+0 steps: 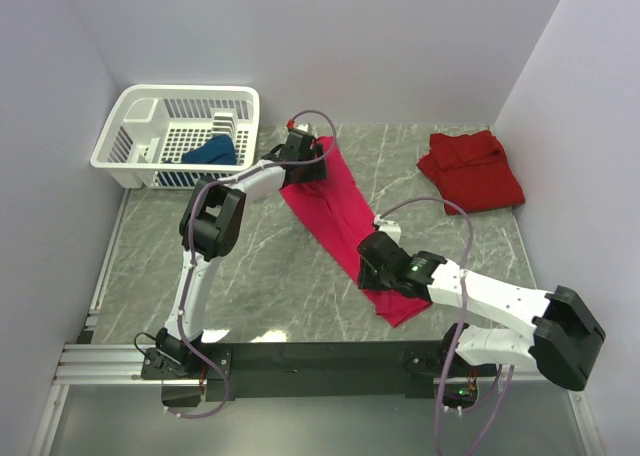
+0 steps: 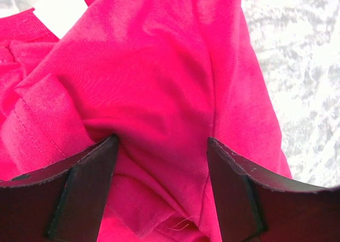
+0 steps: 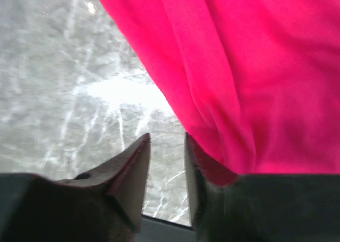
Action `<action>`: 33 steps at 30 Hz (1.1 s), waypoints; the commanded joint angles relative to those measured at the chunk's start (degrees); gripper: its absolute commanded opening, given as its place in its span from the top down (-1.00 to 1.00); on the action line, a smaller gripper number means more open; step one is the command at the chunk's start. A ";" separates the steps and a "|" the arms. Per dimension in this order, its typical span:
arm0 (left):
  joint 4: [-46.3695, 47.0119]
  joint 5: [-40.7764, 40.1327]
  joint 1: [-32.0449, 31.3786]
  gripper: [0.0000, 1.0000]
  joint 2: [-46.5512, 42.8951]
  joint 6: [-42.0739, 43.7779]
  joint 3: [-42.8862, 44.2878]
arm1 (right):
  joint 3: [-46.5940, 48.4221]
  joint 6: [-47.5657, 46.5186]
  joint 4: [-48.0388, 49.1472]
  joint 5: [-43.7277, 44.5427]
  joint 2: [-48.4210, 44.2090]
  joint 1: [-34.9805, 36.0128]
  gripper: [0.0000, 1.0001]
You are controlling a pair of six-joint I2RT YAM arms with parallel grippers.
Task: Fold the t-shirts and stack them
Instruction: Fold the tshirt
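Nearest the bases, the right gripper (image 3: 166, 144) sits low over the grey marbled table (image 1: 260, 276) at the near end of the magenta t-shirt (image 1: 335, 201). Its jaws are parted only a little, with bare table showing through the gap and no cloth between them. A fold of the magenta cloth drapes against the outer side of one of the fingers (image 3: 207, 183). The shirt lies on the table as a long, narrow, rumpled strip that runs diagonally from this gripper away to the far left. At that far end the left gripper (image 2: 162, 144) stands with its jaws released and wide apart. Its fingertips rest on the bunched cloth near a stitched hem, and nothing is pinched between them. Farther back on the right, well apart from the strip, the dark red t-shirt (image 1: 472, 168) lies folded in a compact pile. In the far left corner stands a white lattice basket (image 1: 150, 111), with the dark blue t-shirt (image 1: 212, 154) crumpled inside it.
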 commanded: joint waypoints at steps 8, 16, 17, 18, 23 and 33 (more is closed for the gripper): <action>0.53 -0.17 2.35 -0.49 -1.89 2.17 -1.01 | -1.02 4.44 -4.33 4.96 -5.44 -2.40 0.07; 0.99 -0.95 2.34 -0.51 -7.61 3.14 -4.63 | -2.43 5.41 -5.99 2.50 -5.60 -0.92 0.08; 0.90 -1.13 2.34 -0.51 -7.79 3.14 -4.81 | -2.52 6.19 -6.43 2.50 -6.22 -0.39 0.08; 0.72 -1.22 2.34 -0.51 -7.96 3.22 -4.98 | -2.60 6.72 -7.48 2.76 -6.75 0.49 0.08; 0.73 -0.78 2.34 -0.51 -7.88 3.14 -5.25 | -3.48 8.22 -8.89 3.37 -7.20 1.46 0.06; -2.79 -0.96 2.34 -0.52 -2.87 2.44 -0.59 | -1.55 8.22 -9.24 6.71 1.42 2.60 0.14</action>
